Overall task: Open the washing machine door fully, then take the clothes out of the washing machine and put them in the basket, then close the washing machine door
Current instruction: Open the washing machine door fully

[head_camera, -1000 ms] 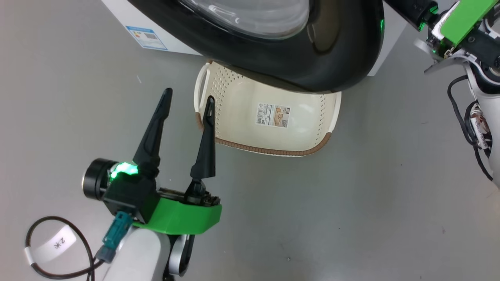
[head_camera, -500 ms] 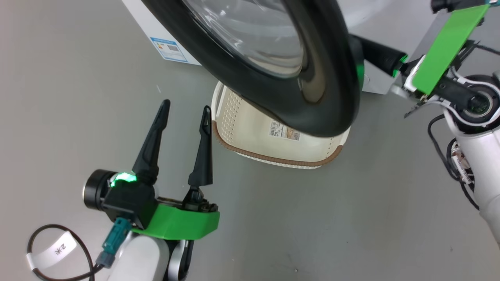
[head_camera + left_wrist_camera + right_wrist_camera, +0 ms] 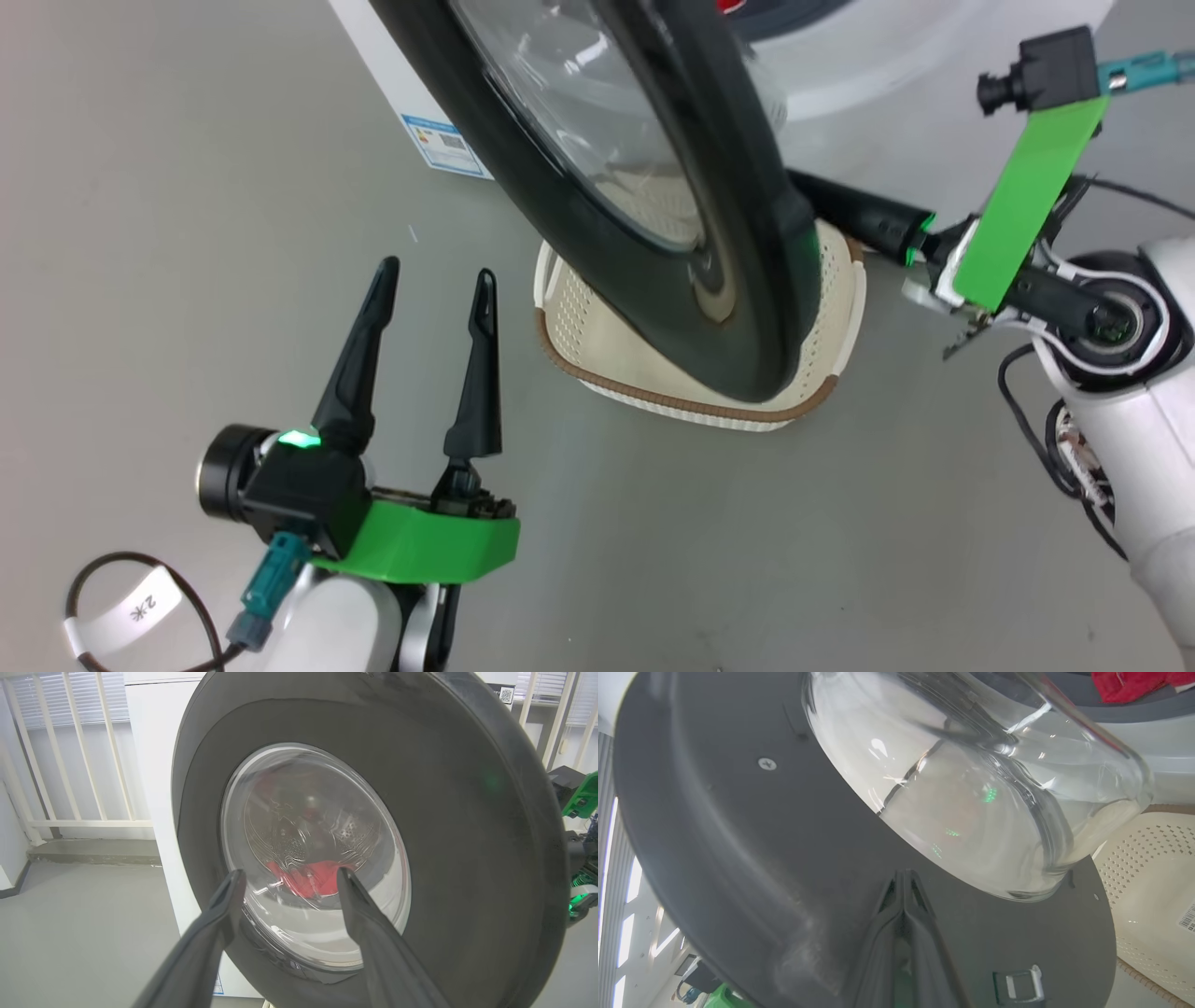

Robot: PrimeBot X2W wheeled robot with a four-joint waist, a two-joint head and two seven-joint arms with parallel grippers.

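Observation:
The washing machine door (image 3: 747, 308), glossy black rim around a clear glass bowl, stands swung out from the white washing machine (image 3: 392, 75) and hangs over the cream basket (image 3: 840, 317) on the floor. My right gripper (image 3: 903, 877) is shut with nothing held, its tips against the door's dark inner face just below the glass bowl; its dark fingers (image 3: 859, 215) reach in behind the rim. My left gripper (image 3: 436, 271) is open and empty, left of the basket, facing the door's outer side (image 3: 467, 858). Red clothes (image 3: 313, 877) lie in the drum, also seen as clothes (image 3: 1129, 683).
Grey floor (image 3: 747, 541) spreads around the basket. A blue label (image 3: 443, 145) sits low on the machine's white side. White railings (image 3: 70, 765) and a low step stand left of the machine. The basket (image 3: 1157, 872) has a paper label on its bottom.
The door has swung further open, turning edge-on over the basket, with my shut right gripper following behind it. The head camera has shifted. My left gripper stays open but has moved left, away from the basket.

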